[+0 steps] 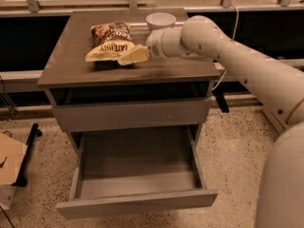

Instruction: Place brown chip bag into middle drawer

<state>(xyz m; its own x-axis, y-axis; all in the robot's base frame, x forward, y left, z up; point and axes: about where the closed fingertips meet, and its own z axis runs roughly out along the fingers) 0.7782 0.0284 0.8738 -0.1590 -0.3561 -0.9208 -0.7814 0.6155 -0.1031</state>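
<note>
The brown chip bag lies flat on the cabinet top, dark brown end toward the back, pale yellow end with "LATE JULY" lettering toward the front. My gripper reaches in from the right, low over the top, with its tip at the bag's front right corner. The middle drawer is pulled out below, and its grey box interior holds nothing.
A small white bowl stands just behind the gripper's wrist. The upper drawer front is closed. My arm spans the cabinet's right side. Cardboard and a dark stand lie on the floor at left.
</note>
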